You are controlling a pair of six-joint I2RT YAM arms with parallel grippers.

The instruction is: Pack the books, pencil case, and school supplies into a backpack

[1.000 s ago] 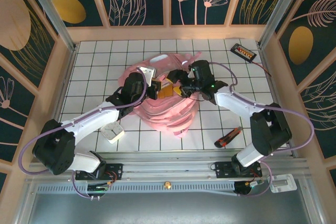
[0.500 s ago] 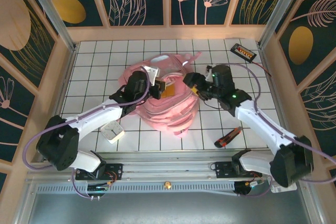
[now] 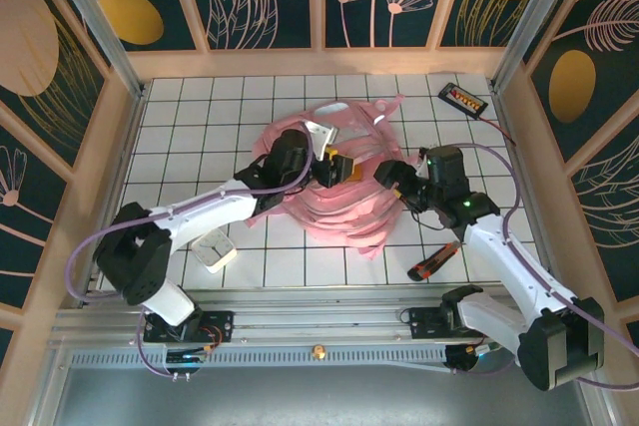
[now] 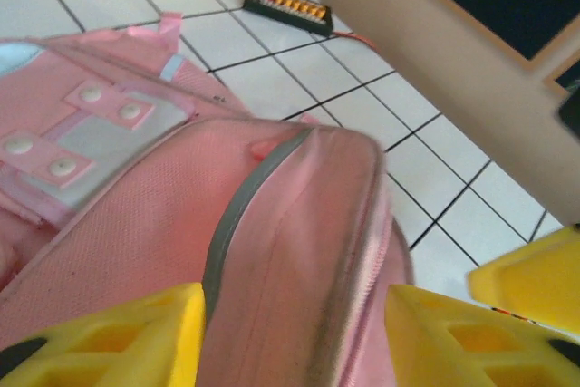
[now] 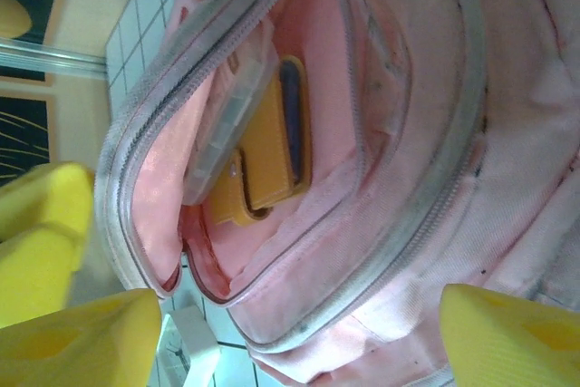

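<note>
The pink backpack (image 3: 334, 202) lies crumpled mid-table. Its main pocket gapes in the right wrist view, backpack (image 5: 426, 133). Inside sit an orange-brown notebook (image 5: 272, 147) and a clear plastic pack (image 5: 227, 120). My left gripper (image 3: 337, 169) is over the bag's top. Its yellow fingers (image 4: 100, 337) stand apart on either side of a fold of the zipped rim (image 4: 299, 224), left gripper (image 4: 290, 337) open. My right gripper (image 3: 391, 179) hangs just off the bag's right side, right gripper (image 5: 294, 342) wide open and holding nothing. The pencil case is out of view.
A red-and-black utility knife (image 3: 434, 261) lies on the tiles near the right arm. A small white block (image 3: 215, 249) sits front left, white block (image 5: 186, 346). A flat black device with orange buttons (image 3: 464, 98) and its cable rest at the back right, black device (image 4: 285, 4).
The right gripper drew back right, out of the backpack. The left gripper pulled the bag's rim rightward, shifting the backpack, and has now opened its jaws.
</note>
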